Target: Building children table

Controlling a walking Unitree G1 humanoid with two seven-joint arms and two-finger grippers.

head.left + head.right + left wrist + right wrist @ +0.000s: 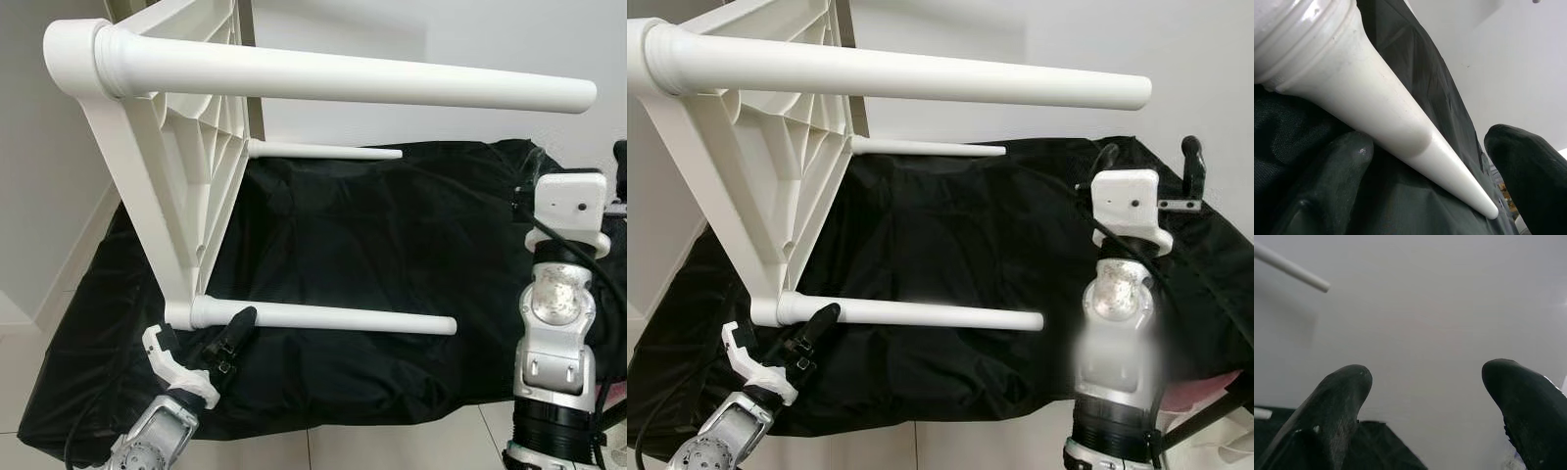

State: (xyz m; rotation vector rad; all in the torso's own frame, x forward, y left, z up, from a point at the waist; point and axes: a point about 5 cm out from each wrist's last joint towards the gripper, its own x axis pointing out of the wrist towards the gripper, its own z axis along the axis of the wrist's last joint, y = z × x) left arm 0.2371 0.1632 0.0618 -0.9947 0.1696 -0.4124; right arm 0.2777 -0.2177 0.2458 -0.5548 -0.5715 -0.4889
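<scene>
White children table (171, 186) lies on its side on black cloth (392, 245). Left gripper (1427, 161) fingers are spread around the lower leg (323, 318); right gripper (1425, 396) fingers are apart, holding nothing, at frame right.

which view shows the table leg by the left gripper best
The left eye view: the lower leg runs whole from socket to tip, left gripper at its base. Left wrist view shows it close up; right eye view similar.

Home room: tiled floor (392, 446), white wall (411, 39)

Bright, even light; soft close-ups.
</scene>
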